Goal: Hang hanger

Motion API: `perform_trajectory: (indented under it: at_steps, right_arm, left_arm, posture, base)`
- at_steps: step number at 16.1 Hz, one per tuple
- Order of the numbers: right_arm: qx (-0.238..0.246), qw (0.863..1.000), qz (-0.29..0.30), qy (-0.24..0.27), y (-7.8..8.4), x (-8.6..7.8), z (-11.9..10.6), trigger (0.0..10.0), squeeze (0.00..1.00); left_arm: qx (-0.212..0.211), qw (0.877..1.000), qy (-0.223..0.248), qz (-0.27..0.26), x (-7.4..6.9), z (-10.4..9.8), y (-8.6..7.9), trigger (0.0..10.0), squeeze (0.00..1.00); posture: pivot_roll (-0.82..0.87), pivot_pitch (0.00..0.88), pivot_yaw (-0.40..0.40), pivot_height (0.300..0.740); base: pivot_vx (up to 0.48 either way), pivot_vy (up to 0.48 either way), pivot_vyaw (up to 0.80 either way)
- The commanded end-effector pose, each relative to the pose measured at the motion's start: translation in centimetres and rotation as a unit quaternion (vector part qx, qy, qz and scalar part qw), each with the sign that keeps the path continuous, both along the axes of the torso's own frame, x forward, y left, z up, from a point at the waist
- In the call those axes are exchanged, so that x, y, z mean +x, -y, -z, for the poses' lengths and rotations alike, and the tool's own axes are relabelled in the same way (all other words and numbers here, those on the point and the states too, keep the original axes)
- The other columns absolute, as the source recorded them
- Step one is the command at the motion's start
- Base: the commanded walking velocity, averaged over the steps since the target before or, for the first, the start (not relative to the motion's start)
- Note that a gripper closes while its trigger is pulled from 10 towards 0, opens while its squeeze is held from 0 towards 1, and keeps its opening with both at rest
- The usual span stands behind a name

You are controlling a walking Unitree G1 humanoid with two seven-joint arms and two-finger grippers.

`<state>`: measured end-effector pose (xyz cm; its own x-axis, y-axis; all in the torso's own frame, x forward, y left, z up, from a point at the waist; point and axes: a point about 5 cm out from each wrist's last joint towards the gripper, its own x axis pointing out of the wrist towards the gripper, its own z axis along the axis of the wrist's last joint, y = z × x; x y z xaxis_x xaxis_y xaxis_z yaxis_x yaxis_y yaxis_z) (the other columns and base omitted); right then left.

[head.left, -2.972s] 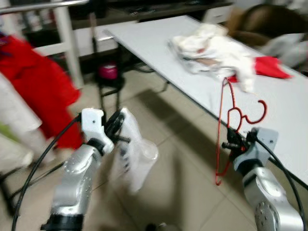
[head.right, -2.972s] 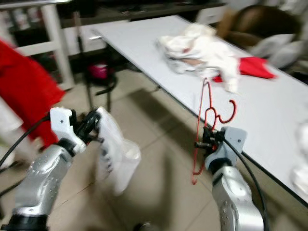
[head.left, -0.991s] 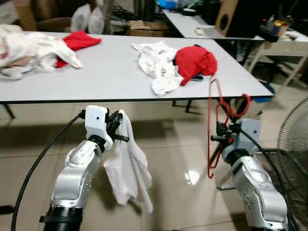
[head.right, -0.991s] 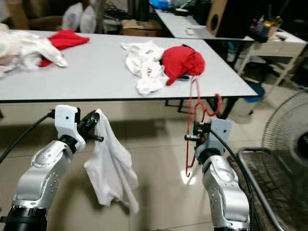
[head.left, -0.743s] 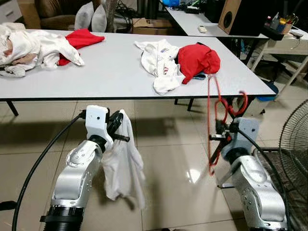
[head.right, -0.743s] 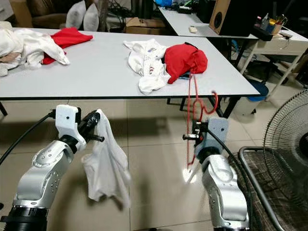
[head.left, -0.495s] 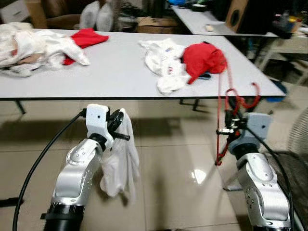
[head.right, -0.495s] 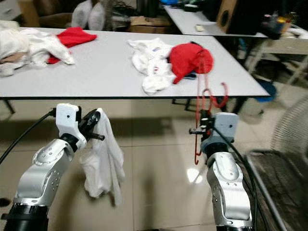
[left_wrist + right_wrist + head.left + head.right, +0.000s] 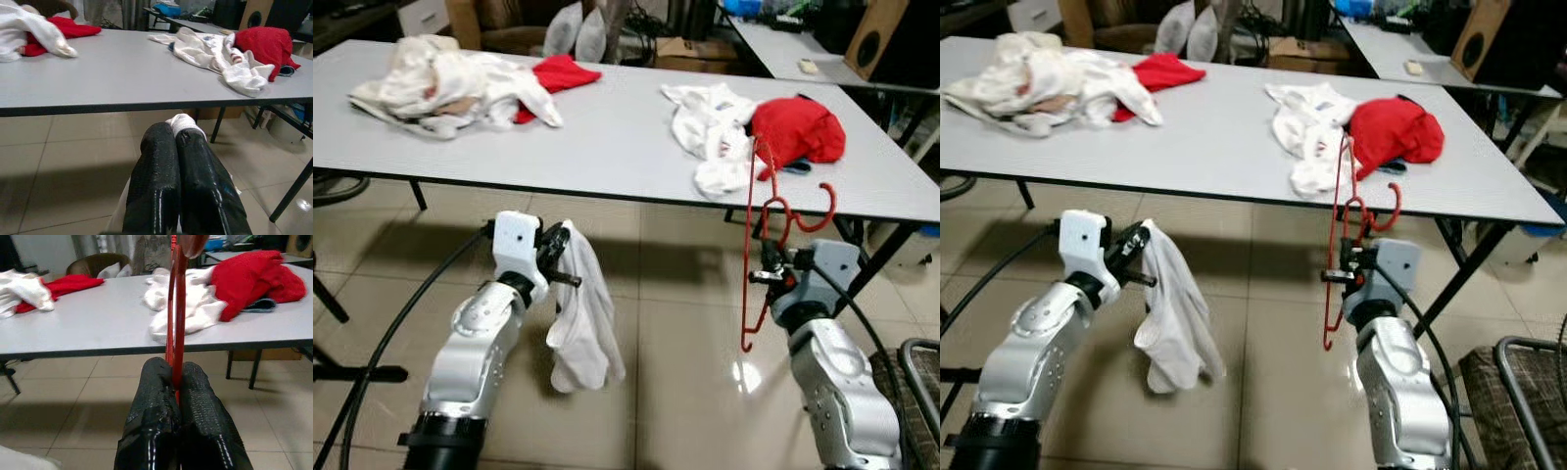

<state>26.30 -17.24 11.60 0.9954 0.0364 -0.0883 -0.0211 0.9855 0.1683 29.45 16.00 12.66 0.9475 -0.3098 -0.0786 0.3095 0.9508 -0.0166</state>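
A red wire hanger point(image 9: 756, 245) stands upright in my right gripper point(image 9: 766, 275), which is shut on its lower part; its hook point(image 9: 808, 211) curls to the right. In the right wrist view the hanger point(image 9: 175, 308) rises from between the closed black fingers point(image 9: 195, 401). My left gripper point(image 9: 560, 266) is shut on a white garment point(image 9: 582, 323) that hangs limp toward the floor. The left wrist view has a tuft of that white cloth point(image 9: 184, 123) poking out between the fingers point(image 9: 155, 166). Both grippers hover in front of the grey table point(image 9: 607, 147), below its edge.
On the table lie a white and red heap point(image 9: 460, 78) at the far left and a white garment point(image 9: 715, 122) beside a red one point(image 9: 798, 127) on the right. Table legs point(image 9: 891, 259) stand at the right. A chair with a grey tube frame sits low right. Tiled floor lies below.
The camera has swung left, so the table and clothes piles sit further right in view and the fan has left the picture. Both grippers keep their hold; garment and hanger sway slightly.
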Motion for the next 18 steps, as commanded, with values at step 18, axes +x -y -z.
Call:
perform_trajectory:
  at_steps: [18]
  right_arm:
    - [-0.020, 0.998, -0.054, -0.018, -0.6, 0.0, 0.0, 10.0, 0.00]
  left_arm:
    - [0.000, 1.000, 0.019, 0.005, -0.1, 0.2, 1.1, 10.0, 0.00]
  posture:
    - [-0.16, 0.000, -0.044, 0.740]
  base:
    - [0.000, -0.018, 0.00]
